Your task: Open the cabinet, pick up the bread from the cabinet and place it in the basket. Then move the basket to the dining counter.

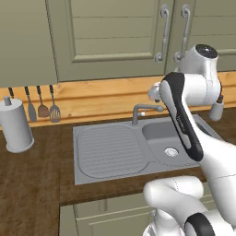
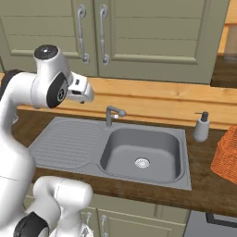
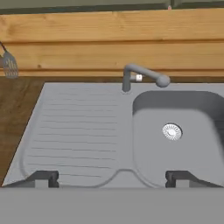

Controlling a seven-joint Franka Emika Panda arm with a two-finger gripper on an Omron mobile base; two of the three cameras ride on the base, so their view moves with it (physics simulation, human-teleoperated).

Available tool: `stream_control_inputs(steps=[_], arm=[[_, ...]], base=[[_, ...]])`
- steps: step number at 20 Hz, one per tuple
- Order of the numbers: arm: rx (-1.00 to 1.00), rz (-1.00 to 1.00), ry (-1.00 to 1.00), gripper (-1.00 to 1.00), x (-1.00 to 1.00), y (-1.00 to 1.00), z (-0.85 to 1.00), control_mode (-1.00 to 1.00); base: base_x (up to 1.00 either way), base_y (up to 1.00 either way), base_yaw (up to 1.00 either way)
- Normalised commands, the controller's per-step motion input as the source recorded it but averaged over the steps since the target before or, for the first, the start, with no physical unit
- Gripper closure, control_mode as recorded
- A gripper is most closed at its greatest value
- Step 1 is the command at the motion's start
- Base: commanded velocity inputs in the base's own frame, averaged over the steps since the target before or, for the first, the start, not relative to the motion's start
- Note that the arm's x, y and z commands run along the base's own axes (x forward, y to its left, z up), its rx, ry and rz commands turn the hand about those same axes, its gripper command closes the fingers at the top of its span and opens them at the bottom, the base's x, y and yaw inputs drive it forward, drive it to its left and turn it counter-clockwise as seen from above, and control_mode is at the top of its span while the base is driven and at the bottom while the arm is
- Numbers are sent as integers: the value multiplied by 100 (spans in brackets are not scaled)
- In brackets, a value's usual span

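The olive-grey cabinet (image 1: 115,37) (image 2: 157,37) hangs above the sink with both doors shut. Its two curved bar handles (image 1: 163,32) (image 2: 104,34) sit side by side. The bread is hidden and the dining counter is out of view. The orange basket (image 2: 227,155) stands on the dark counter at the right edge, partly cut off. My gripper (image 3: 111,179) is open, its fingertips (image 3: 43,178) far apart with nothing between them. It hovers over the sink, below the handles, and my hand (image 2: 79,91) (image 1: 154,92) points down at the drainboard.
A grey sink (image 1: 138,147) (image 2: 139,152) (image 3: 175,131) with a tap (image 3: 144,76) lies under the hand. A soap dispenser (image 2: 201,127) stands right of it. At the left are a paper towel roll (image 1: 16,124) and several hanging utensils (image 1: 42,106).
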Motion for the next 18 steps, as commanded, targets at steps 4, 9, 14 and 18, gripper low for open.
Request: stream_control_inputs(steps=[4, 9, 14, 18], arm=[[3, -1, -40, -100, -14, 1, 100, -100], [7, -3, -20, -100, -14, 0, 100, -100], [1, -5, -29, -100, 0, 0, 58, -100], [3, -10, -24, -100, 0, -3, 32, -100]], base=[[0, 0, 0], [0, 0, 0], [0, 0, 0], [0, 0, 0]])
